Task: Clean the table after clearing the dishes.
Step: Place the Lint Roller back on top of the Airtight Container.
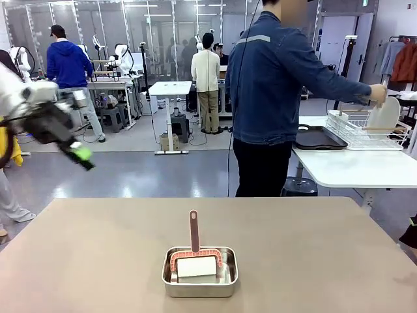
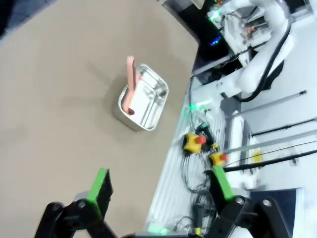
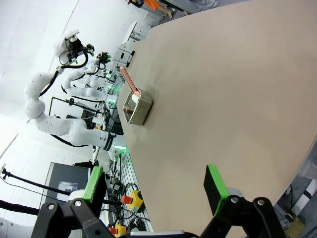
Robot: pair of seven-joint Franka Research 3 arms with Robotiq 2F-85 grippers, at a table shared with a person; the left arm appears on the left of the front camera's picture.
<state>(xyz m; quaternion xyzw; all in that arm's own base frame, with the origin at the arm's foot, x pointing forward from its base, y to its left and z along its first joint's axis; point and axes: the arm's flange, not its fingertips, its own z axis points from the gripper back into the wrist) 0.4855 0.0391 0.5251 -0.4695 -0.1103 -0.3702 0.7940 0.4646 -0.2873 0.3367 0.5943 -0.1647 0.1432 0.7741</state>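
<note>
Sitting on the table [image 1: 98,248], steel pan [image 1: 199,279] holds a brush [image 1: 194,242]; both fingers gape empty.

A steel pan [image 1: 199,272] sits low in the centre of the frame, a pink-handled brush [image 1: 194,242] standing up out of it over a white block [image 1: 197,267]. At right, a person [image 1: 273,98] reaches toward a wire rack [image 1: 361,132] on a white table [image 1: 352,166].

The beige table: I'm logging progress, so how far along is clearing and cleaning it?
Done: the matte beige table carries no dishes. In hand: the person's hand sets a white plate in the wire rack. Left: wiping; the pink-handled brush sits in the steel pan, both grippers open.
</note>
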